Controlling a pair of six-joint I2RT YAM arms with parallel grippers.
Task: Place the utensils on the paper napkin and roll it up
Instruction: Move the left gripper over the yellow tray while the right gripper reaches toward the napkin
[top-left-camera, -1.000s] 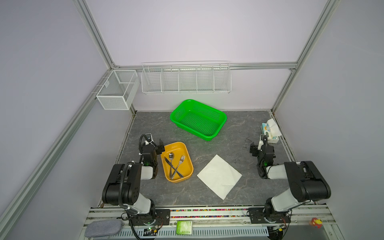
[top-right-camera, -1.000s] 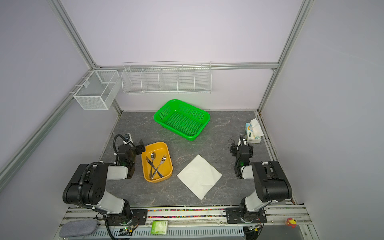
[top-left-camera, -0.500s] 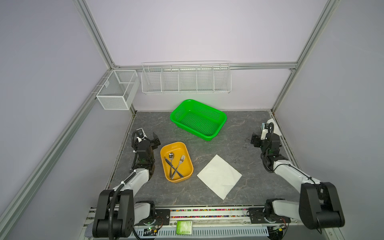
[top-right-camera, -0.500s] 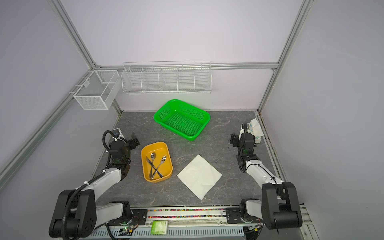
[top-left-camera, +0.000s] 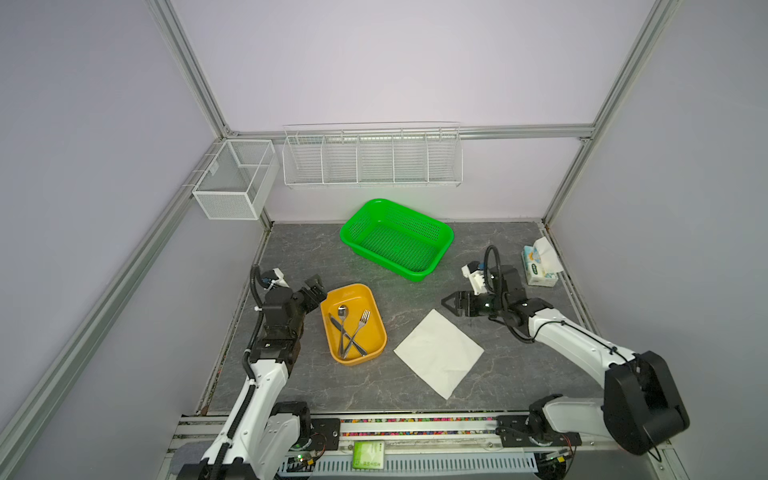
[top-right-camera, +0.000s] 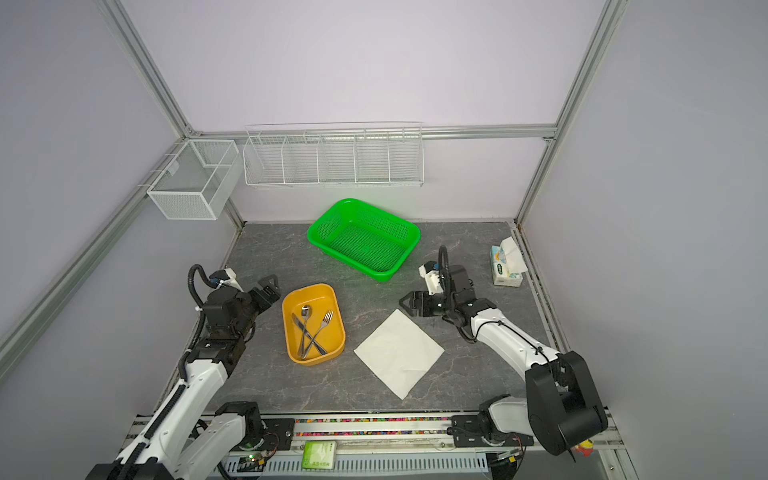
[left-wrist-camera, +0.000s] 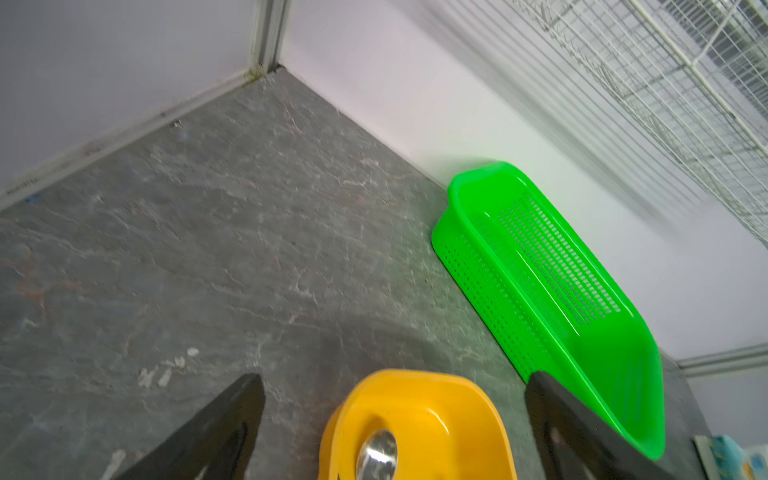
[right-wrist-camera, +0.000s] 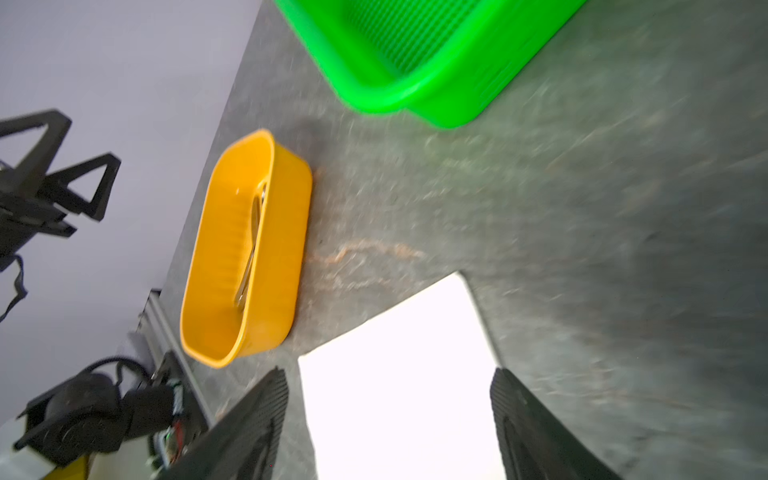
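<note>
In both top views, three shiny silver metal utensils (top-left-camera: 348, 337) (spoon, fork, knife) lie crossed in a yellow oval plastic tray (top-left-camera: 353, 299), lower centre-left on your grey marbled desk (top-left-camera: 324, 386). The white square paper napkin (top-left-camera: 438, 353) lies flat just right of the tray. Your left pincer (top-left-camera: 316, 289) hovers open at the tray's upper left corner. Your right pincer (top-left-camera: 451, 302) is open and empty beside the napkin's upper corner.

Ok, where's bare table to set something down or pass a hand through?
Free: back-left table between green basket and left wall; front strip between paper napkin and rail. Crowded: left gripper beside the yellow tray, right gripper near the napkin's far corner.
</note>
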